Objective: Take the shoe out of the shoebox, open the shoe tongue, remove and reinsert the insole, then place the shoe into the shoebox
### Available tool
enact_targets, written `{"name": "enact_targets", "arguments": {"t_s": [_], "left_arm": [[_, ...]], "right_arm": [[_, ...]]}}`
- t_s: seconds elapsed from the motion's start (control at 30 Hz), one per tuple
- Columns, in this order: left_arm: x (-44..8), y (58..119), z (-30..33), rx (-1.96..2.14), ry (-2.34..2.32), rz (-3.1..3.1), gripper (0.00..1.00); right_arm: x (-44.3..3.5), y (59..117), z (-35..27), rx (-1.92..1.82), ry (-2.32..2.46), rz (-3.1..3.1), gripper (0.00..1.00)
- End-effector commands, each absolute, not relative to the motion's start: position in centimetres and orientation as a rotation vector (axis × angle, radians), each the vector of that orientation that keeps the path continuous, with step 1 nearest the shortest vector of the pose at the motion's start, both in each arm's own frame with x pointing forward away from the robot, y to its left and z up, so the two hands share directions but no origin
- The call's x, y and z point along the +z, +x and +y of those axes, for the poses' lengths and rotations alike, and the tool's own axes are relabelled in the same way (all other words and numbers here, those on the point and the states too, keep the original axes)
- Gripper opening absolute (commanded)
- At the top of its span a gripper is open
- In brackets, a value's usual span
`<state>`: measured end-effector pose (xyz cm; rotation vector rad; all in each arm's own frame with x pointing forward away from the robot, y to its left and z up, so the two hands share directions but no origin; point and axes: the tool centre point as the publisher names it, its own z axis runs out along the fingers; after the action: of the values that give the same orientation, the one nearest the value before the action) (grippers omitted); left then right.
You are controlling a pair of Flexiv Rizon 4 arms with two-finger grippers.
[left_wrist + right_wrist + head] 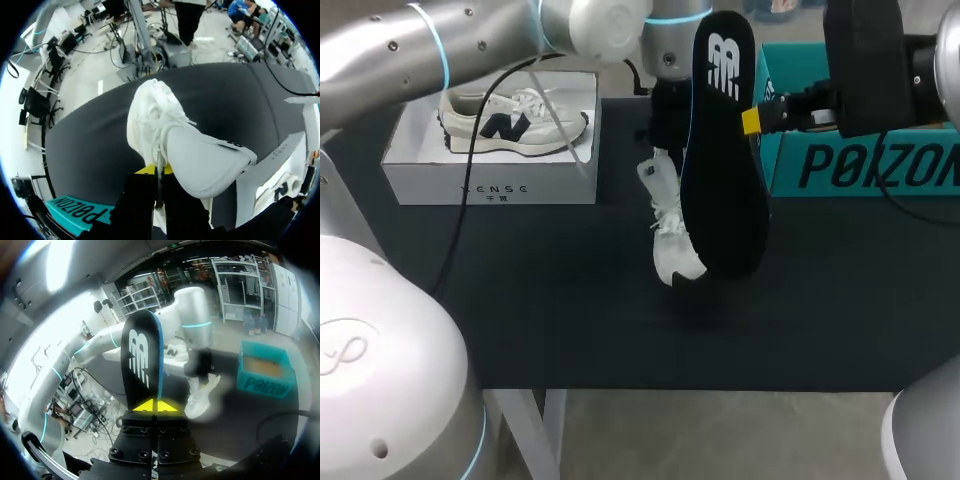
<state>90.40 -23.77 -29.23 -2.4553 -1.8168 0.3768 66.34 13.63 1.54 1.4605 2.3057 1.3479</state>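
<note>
My right gripper (156, 406) was clenched on the black insole (725, 170), long axis upright. Touching or just left of it, the white shoe (670, 230) hung toe-down over mid-tabletop (570, 320), grasped by my left gripper (158, 172).

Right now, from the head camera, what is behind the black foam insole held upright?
The white lace-up shoe, hanging toe-down from the left gripper. Only its laced side and toe show; the black insole, pinched in the right gripper, covers the rest.
</note>
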Motion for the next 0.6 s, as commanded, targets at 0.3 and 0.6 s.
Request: {"name": "enact_targets", "arguments": {"t_s": [0.3, 0.6], "left_arm": [[-29.7, 89.6, -23.2, 0.364, -2.439, -1.838, 0.00], [-30.9, 89.6, -22.9, 0.391, -2.404, -1.844, 0.00]], "right_arm": [[1.6, 66.7, 13.9, 1.343, 1.464, 2.309, 0.00], [1.6, 66.7, 13.9, 1.343, 1.464, 2.309, 0.00]]}}
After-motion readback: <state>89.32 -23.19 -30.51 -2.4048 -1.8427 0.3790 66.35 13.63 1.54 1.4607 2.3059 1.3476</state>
